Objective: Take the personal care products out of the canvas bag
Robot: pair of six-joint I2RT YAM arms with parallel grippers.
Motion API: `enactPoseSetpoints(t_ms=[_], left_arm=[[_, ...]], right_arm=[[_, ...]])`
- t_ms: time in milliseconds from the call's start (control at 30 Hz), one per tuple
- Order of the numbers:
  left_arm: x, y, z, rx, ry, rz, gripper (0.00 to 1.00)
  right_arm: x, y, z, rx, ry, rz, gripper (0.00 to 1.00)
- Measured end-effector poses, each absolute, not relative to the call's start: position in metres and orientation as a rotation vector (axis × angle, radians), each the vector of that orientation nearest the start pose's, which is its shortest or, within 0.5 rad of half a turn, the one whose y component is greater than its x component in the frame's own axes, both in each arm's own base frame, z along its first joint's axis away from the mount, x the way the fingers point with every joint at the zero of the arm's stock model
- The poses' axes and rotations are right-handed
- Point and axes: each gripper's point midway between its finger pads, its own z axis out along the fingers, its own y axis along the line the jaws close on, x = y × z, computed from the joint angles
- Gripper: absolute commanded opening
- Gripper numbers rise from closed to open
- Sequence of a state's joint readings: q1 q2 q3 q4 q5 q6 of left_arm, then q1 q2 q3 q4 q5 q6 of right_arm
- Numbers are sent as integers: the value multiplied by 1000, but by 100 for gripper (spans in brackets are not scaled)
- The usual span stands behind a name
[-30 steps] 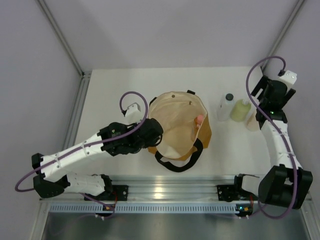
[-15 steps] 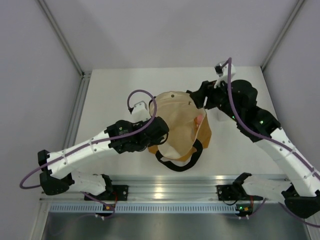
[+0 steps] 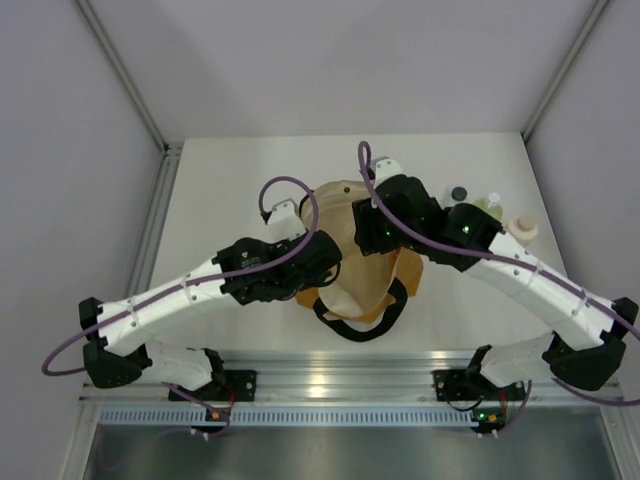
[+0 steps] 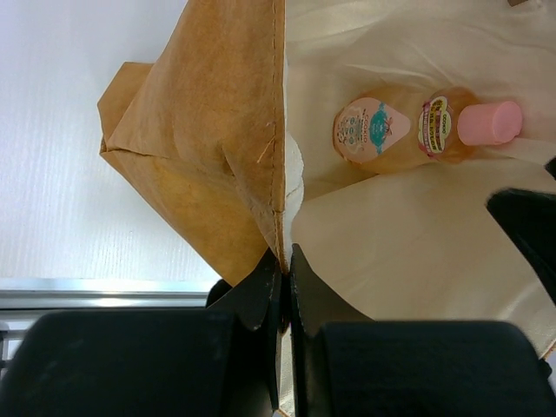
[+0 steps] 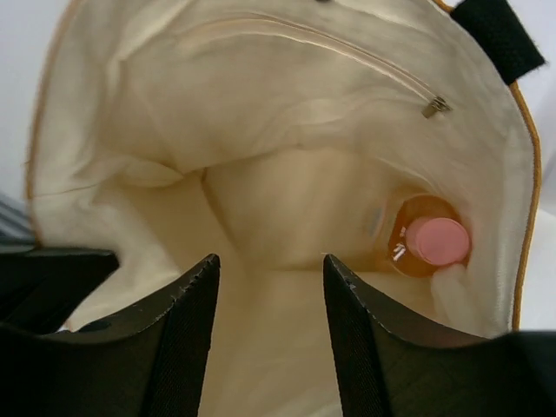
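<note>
Our left gripper [image 4: 285,261] clamps the tan-orange canvas tote [image 4: 208,130]. Our right gripper [image 5: 271,291] (fingers apart) hangs above the slim orange pink-capped bottle [image 5: 430,243] inside.

The right arm swings from the far right corner of the surface across to the canvas bag [image 3: 350,290], so the right hand [image 3: 372,228] now hangs over its open mouth. Seen from above, it now covers the orange bottle [image 5: 432,241], whose pink cap showed before. The beige bottle [image 3: 521,228], earlier half under that arm, now stands uncovered. The left hand [image 3: 318,262] has shifted slightly rightward with the bag's rim.
</note>
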State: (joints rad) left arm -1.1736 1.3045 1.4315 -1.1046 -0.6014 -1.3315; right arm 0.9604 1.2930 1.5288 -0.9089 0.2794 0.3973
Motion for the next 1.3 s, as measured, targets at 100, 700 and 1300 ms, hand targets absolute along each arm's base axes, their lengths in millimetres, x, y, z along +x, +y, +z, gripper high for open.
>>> enactPoseSetpoints(t_ms=[100,700,1300], left_arm=[[182,-263,256,-413,2327,-466,0],[182,-259,274,-437,2291,-525,0],[183,-257,281,-452,2272,-548,0]], right_arm=[[229,252,286,-445,2264,309,51],[248,198,246,-411,2414,-208,53],[277,171,215,-458,2479,-377,57]])
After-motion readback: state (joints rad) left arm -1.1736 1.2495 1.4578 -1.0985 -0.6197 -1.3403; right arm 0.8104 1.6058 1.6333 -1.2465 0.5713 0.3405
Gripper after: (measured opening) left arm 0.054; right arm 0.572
